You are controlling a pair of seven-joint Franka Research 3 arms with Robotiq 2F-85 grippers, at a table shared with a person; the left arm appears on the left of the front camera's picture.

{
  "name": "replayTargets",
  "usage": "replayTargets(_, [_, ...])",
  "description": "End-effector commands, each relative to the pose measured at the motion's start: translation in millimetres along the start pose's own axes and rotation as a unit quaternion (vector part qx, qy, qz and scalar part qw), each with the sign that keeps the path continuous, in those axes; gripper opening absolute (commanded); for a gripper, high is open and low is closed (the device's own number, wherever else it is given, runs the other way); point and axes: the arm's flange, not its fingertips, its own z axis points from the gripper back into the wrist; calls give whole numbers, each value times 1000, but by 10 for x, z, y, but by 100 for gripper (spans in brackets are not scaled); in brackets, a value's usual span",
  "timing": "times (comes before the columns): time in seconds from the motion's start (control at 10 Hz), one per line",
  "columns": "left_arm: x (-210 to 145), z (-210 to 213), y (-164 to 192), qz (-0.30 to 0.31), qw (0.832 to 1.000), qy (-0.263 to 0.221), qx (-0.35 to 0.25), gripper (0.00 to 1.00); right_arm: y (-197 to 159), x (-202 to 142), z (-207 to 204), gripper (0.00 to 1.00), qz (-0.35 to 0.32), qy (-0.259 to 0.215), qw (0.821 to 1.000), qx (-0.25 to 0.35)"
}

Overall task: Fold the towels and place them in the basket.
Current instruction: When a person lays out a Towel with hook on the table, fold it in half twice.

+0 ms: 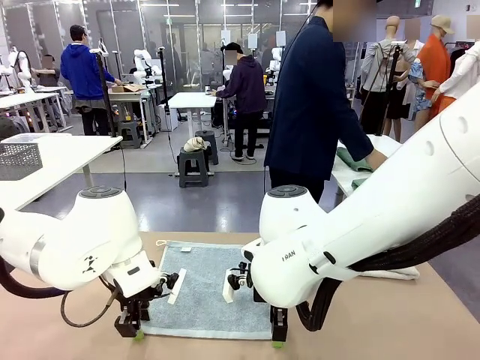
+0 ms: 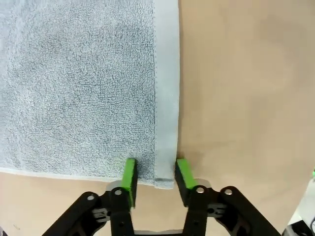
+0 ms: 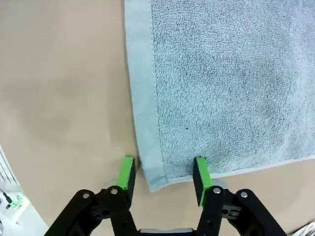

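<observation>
A pale blue towel (image 1: 202,289) lies flat on the tan table, its loop at the far left corner. My left gripper (image 1: 133,330) points down at the towel's near left corner. In the left wrist view the towel (image 2: 78,88) has its hemmed corner between the green pads of the left gripper (image 2: 155,174), which stand apart around it. My right gripper (image 1: 278,337) is at the near right corner. In the right wrist view its jaws (image 3: 164,174) straddle the towel (image 3: 226,83) corner, wider apart. The cloth is not bunched at either corner. The basket is in view at the left.
A person stands at the far side with a hand on green towels (image 1: 352,161) on a white side table. A cream-white folded cloth (image 1: 390,274) lies at the right behind my right arm. A pale lattice basket (image 1: 19,159) sits on another table at the left.
</observation>
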Motion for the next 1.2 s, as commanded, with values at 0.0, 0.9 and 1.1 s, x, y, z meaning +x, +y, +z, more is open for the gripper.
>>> replayTargets(0.0, [11, -40, 11, 4, 1000, 12, 17, 22, 27, -49, -54, 21, -10, -11, 1000, 5])
replayTargets(0.9, [76, 161, 35, -10, 1000, 12, 21, 0, 65, -9, 77, 0, 0, 6, 1000, -3])
replayTargets(1.1, [120, 309, 46, -11, 999, 18, 31, 0, 61, -7, 189, 0, -14, 10, 1000, 11])
